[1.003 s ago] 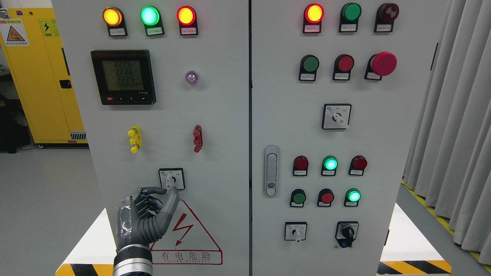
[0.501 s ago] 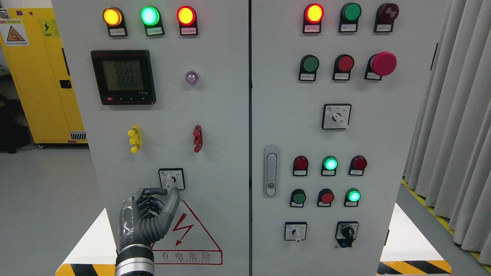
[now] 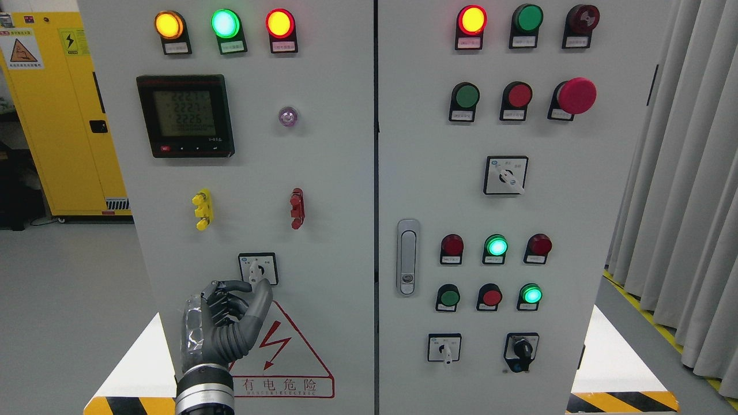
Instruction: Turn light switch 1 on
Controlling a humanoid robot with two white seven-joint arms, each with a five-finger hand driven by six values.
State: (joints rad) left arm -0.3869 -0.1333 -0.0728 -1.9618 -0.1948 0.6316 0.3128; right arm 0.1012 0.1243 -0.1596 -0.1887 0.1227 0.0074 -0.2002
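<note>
A small rotary selector switch (image 3: 258, 268), a white knob on a black-framed square plate, sits low on the left cabinet door (image 3: 323, 173). My left hand (image 3: 253, 286), dark grey, comes up from the bottom edge just below this switch. Its fingers are curled, and the thumb (image 3: 262, 297) points up with its tip at the plate's lower right corner. The index fingertip lies just under the plate's lower left edge. The hand holds nothing, and the knob stays visible above it. My right arm does not show.
The left door carries three lit lamps (image 3: 225, 24), a meter (image 3: 185, 115) and a red hazard triangle (image 3: 282, 357). The right door (image 3: 576, 230) has push buttons, a red mushroom button (image 3: 575, 95), a latch (image 3: 407, 256) and more rotary switches (image 3: 444, 347). A yellow cabinet (image 3: 57, 115) stands left, curtains (image 3: 680, 190) right.
My left hand has crept slightly right and up, bringing the thumb tip closer to the switch plate's lower edge. Nothing on the panel has changed.
</note>
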